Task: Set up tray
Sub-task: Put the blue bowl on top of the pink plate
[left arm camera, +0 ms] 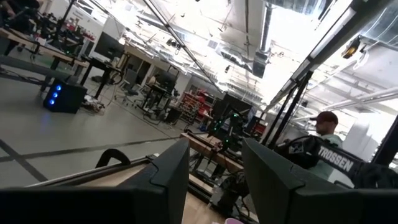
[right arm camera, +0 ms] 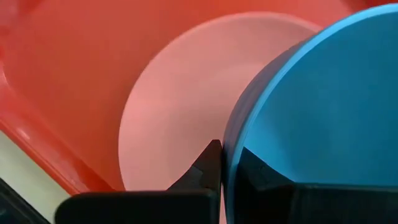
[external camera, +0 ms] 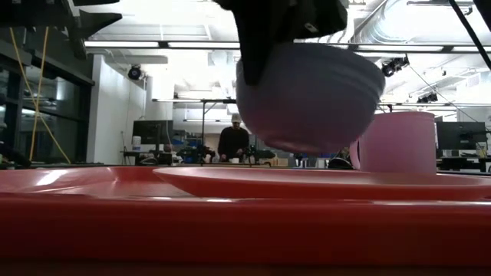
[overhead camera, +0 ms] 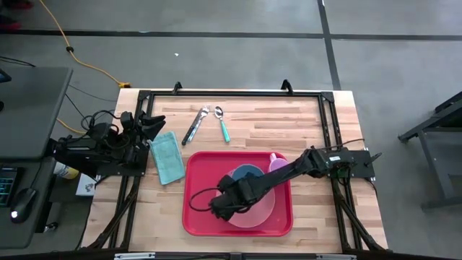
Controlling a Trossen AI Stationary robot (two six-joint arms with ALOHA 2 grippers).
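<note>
Right end effector [overhead camera: 229, 204], lower centre of the high view, pinching the rim of a blue bowl [overhead camera: 245, 178] between pressed-together fingers, one inside and one outside the wall. Held clear above the pink plate [overhead camera: 261, 211] in the low view, probably for lowering onto it. Plate lying inside the red tray [overhead camera: 198, 173], which sits at the lower middle of the tabletop [overhead camera: 303, 123]. Pink cup [overhead camera: 276, 162] standing at the plate's upper right edge (close enough to be bumped). Left end effector [overhead camera: 153, 124] waiting at the left edge, fingers spread, empty. Still outside the tray: green cloth [overhead camera: 167, 157], tongs [overhead camera: 195, 125] and spoon [overhead camera: 222, 123].
</note>
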